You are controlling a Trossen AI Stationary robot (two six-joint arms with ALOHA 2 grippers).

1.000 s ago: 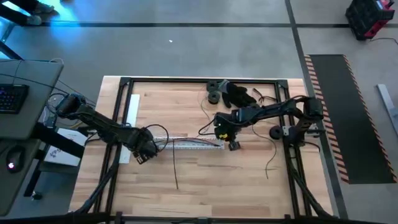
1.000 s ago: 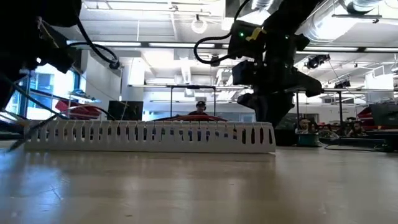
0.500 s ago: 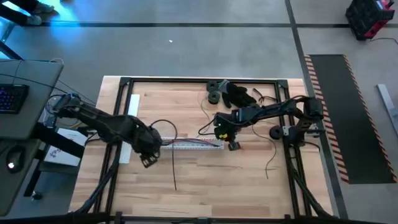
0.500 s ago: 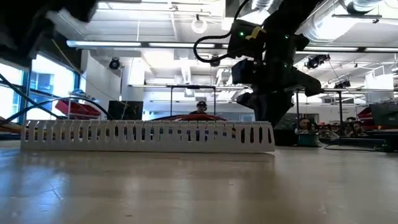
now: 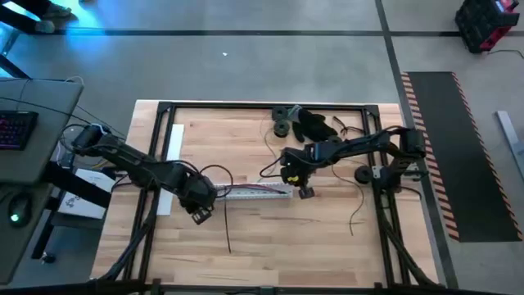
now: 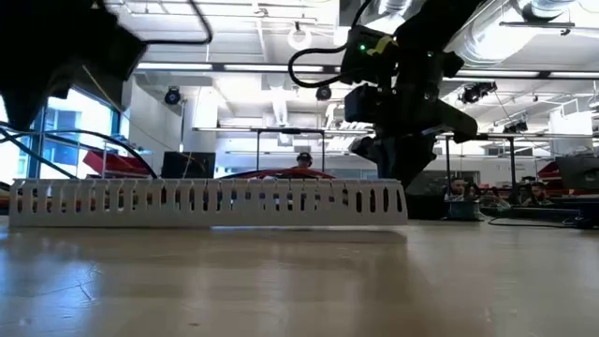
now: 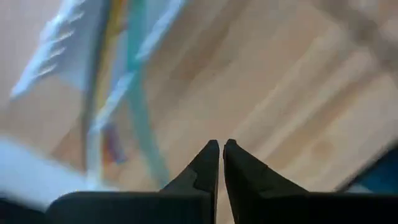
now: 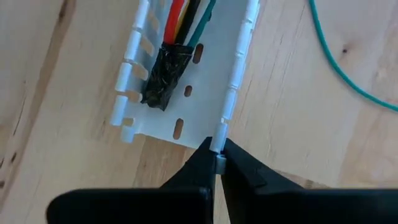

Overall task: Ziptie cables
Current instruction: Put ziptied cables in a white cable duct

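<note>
Even overhead light is falling on the wooden table [image 5: 270, 238] in the high view, with a blue glow spilling across the floor in the upper left corner and only faint shadows lying under the arms. In the low view, ceiling lights [image 6: 299, 37] are glaring from above and a bright window [image 6: 70, 136] is shining at the left, leaving the arms as near-black silhouettes while the nearest tabletop is going soft. The left wrist view is smearing into streaks of motion blur, whereas the right wrist view is staying sharp and evenly lit.
</note>
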